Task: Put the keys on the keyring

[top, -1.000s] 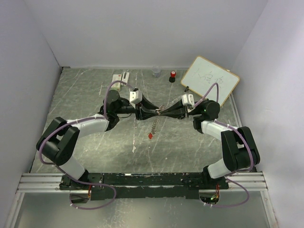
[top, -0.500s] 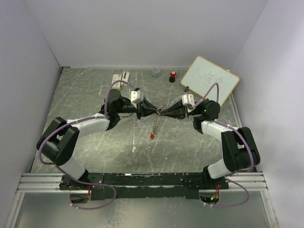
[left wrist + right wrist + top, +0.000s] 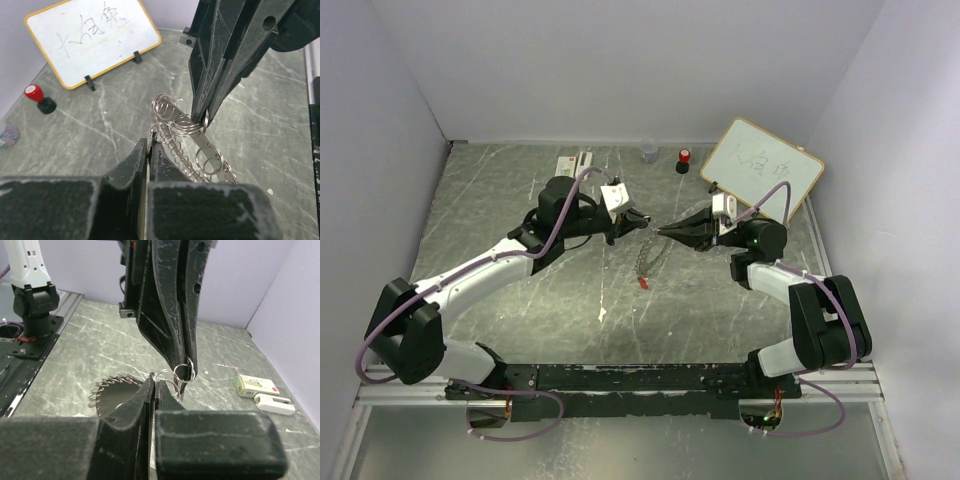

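- Spanning every view, the grey marbled table (image 3: 500, 200) is carrying a whiteboard (image 3: 761, 168), which is standing propped at the far right corner.
- The left gripper (image 3: 645, 221) and the right gripper (image 3: 667, 229) are meeting tip to tip above the middle of the table, both raised off the surface.
- The left gripper is clenching a cluster of small silver rings (image 3: 182, 126). The left wrist view is showing its fingers (image 3: 132, 160) pressed together with no gap.
- The right gripper is clamping the same cluster from the opposite side. The right wrist view is showing its fingers (image 3: 132, 407) closing on a ring.
- The keyring (image 3: 647, 256) is hanging from that cluster, below and between the two grippers. The top view is showing it as a long, narrow loop, and both wrist views are revealing its toothed outline.
- A small box (image 3: 256, 386) is lying near the far edge, seen most clearly from the right wrist.
- A red-topped black cylinder (image 3: 684, 160) is standing just left of the whiteboard.
- The red key (image 3: 642, 283) is dangling at the lowest point of the keyring. Only the top view is showing it.
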Controlling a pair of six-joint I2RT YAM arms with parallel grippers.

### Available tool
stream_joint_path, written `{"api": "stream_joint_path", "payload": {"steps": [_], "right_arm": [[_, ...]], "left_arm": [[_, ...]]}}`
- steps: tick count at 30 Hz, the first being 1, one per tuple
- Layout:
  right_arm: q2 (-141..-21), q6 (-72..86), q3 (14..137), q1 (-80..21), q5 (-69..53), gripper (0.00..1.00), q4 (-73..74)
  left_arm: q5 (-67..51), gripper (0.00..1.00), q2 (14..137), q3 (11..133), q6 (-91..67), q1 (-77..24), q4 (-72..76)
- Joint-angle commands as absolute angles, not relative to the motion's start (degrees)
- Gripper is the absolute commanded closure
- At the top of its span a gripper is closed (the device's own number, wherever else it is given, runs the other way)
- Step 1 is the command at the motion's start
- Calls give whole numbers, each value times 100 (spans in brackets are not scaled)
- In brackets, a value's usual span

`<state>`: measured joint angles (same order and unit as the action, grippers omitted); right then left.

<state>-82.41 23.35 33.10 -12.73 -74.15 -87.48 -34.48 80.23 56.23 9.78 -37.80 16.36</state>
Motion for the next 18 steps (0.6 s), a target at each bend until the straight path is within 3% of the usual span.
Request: {"api": "stream_joint_path", "payload": {"steps": [1, 12, 14, 17, 18], "right_arm": [[-8000, 2680, 3032, -1198, -7344, 100, -10419], [-7831, 2887, 2325, -1145, -6710, 93, -10411], [-7820, 2934, 2216, -1113, -6473, 87, -10375], [-7774, 2909, 2028, -1033, -6054, 51, -10046], [-7712, 2841, 1974, -998, -5862, 44, -9762]], "left_arm": [[-1745, 93, 7698, 6126, 1605, -3700, 895], [-972, 93, 7769, 7294, 2325, -4023, -193], [-912, 93, 7812, 7413, 2361, -4085, -212], [-761, 93, 7958, 7699, 2414, -4165, -325], [-713, 93, 8015, 7811, 2429, -4190, -365]]}}
